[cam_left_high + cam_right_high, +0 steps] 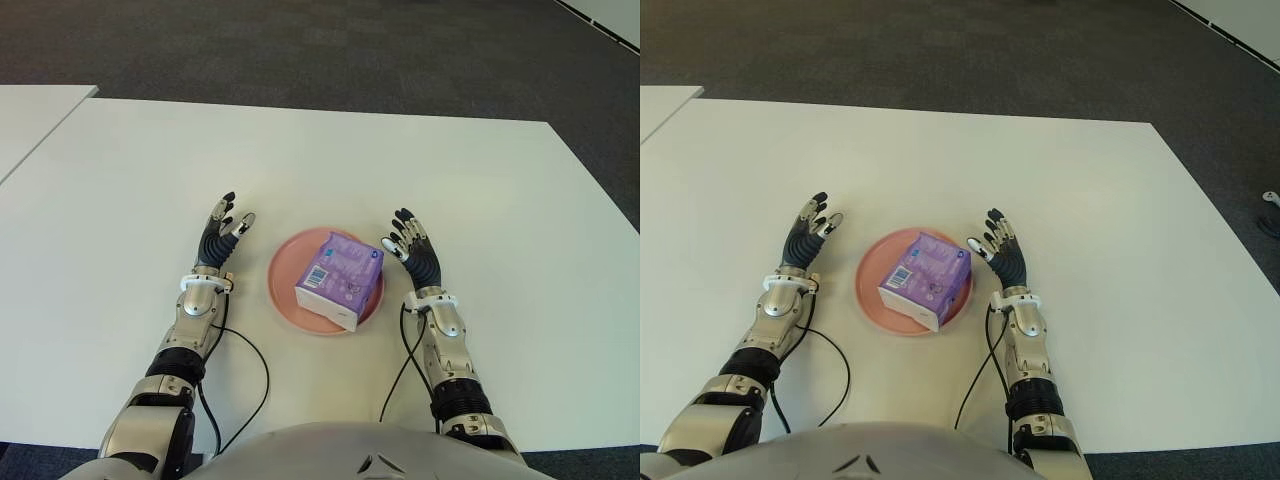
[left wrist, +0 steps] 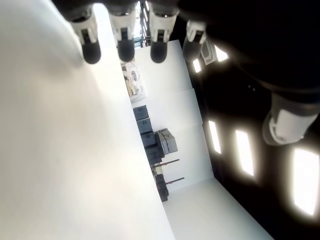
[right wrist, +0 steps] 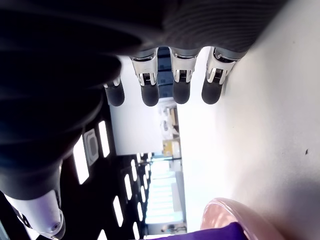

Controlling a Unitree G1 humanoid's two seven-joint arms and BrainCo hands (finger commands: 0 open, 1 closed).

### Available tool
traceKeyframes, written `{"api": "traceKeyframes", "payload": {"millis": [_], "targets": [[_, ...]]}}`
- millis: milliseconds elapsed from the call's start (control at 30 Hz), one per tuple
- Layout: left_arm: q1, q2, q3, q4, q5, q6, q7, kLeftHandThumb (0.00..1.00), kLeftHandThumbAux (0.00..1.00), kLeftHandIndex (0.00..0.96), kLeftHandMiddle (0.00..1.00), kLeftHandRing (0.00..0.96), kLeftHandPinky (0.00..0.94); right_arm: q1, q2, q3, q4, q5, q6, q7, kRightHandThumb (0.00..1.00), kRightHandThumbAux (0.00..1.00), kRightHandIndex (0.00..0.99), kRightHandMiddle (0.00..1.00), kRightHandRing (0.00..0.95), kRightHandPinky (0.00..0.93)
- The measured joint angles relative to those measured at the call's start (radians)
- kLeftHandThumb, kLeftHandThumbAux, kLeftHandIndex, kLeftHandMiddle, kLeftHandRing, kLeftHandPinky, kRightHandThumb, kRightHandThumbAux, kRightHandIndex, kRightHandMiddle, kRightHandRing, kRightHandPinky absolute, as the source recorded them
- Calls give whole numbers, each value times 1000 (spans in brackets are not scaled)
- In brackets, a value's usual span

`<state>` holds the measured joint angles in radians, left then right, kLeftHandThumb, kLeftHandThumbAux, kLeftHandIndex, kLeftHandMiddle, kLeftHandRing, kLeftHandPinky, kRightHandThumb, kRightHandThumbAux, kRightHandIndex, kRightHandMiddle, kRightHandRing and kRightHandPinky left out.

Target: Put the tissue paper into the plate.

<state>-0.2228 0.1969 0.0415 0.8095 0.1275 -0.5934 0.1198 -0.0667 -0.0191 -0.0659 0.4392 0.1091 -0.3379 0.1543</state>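
A purple and white tissue pack (image 1: 340,279) lies on the pink plate (image 1: 283,278) in the middle of the white table (image 1: 120,190). My right hand (image 1: 412,250) stands just right of the plate, fingers straight and spread, holding nothing; its wrist view shows the plate's rim (image 3: 227,210) and a corner of the pack (image 3: 210,235). My left hand (image 1: 222,230) stands to the left of the plate, a little apart from it, fingers (image 2: 125,47) extended and empty.
Black cables (image 1: 250,375) run along the table from both wrists toward my body. A second white table (image 1: 30,115) stands at the far left. Dark carpet (image 1: 330,50) lies beyond the far edge.
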Motion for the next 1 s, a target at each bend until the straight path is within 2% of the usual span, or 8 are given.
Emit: {"api": "traceKeyframes", "payload": {"millis": [267, 633, 1000], "targets": [[-40, 1, 0, 93, 5, -55, 32, 0, 426, 0, 0, 0, 0, 0, 1, 1, -1, 1, 0, 5, 43, 698, 0, 0, 0, 0], [-51, -15, 24, 119, -36, -71, 29, 0, 398, 0, 0, 0, 0, 2, 0, 1, -4, 1, 2, 6, 41, 702, 0, 0, 0, 0], [-43, -35, 49, 104, -120, -76, -73, 0, 406, 0, 0, 0, 0, 7, -2, 2, -13, 0, 7, 4, 35, 698, 0, 0, 0, 0]]}}
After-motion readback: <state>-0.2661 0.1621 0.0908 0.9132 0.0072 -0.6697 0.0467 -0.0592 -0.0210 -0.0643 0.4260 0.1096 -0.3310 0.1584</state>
